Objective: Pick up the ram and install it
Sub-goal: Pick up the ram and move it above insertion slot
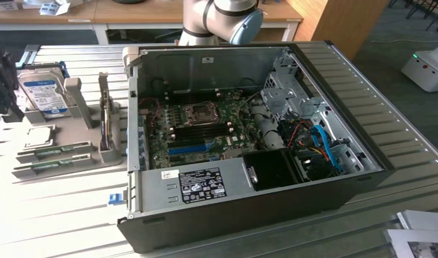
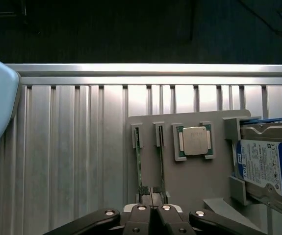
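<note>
Two ram sticks, thin green boards, stand on edge in grey holders on a flat tray; they are the ram (image 2: 138, 161) and a second stick (image 2: 161, 161), also visible at the exterior view's left as the ram (image 1: 57, 151) and its twin (image 1: 50, 164). My gripper (image 2: 152, 195) hangs above the near ends of the two sticks, its fingers shut together with nothing between them. The open computer case (image 1: 334, 177) lies on its side with the motherboard (image 1: 204, 126) exposed, dark memory slots beside the processor socket.
On the same tray sit a square silver processor chip (image 2: 195, 141) and a blue-labelled hard drive (image 2: 266, 166). An upright card (image 1: 104, 115) stands in a holder between tray and case. The ribbed metal table (image 2: 72, 147) ends at a dark floor.
</note>
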Controlling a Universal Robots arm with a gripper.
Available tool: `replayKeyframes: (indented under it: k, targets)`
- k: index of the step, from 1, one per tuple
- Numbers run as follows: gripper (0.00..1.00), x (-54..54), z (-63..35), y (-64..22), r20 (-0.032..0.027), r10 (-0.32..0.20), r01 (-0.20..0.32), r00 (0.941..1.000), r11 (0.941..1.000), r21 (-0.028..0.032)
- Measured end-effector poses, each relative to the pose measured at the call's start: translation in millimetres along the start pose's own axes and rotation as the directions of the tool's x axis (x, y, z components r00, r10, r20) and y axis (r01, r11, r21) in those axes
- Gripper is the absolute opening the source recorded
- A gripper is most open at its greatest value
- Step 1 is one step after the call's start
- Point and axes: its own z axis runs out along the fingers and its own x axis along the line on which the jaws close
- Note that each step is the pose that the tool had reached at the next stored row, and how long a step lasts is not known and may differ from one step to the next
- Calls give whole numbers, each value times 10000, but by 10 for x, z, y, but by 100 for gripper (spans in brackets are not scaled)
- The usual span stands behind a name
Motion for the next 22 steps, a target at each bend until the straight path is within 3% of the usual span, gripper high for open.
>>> replayKeyframes:
  k: [6, 22]
  targets:
    - [10, 68, 32, -5, 4, -1, 1, 10000, 10000, -9]
    - [10, 139, 305, -28, 0, -33, 33, 10000, 10000, -15]
